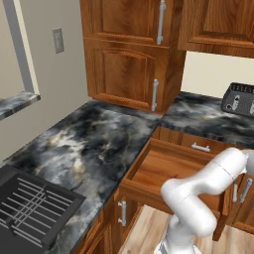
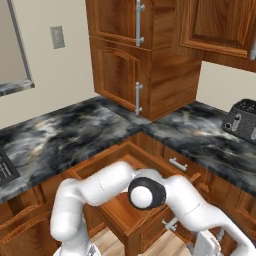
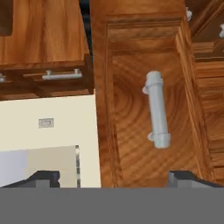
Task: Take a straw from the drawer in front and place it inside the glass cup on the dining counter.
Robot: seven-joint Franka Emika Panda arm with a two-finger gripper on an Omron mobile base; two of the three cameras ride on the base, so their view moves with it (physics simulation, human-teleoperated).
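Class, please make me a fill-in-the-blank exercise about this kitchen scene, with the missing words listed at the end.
1. The wooden drawer below the marbled counter stands ___.
2. The dark appliance at the far right of the counter is a ___.
3. In the hand view the gripper is open and holds ___.
4. The upright handles on the cabinet doors are ___ in colour.

Missing words: open; toaster; nothing; silver.

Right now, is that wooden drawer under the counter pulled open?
Yes, the drawer stands pulled out from under the marbled worktop, showing its lighter wood floor in the left base view.
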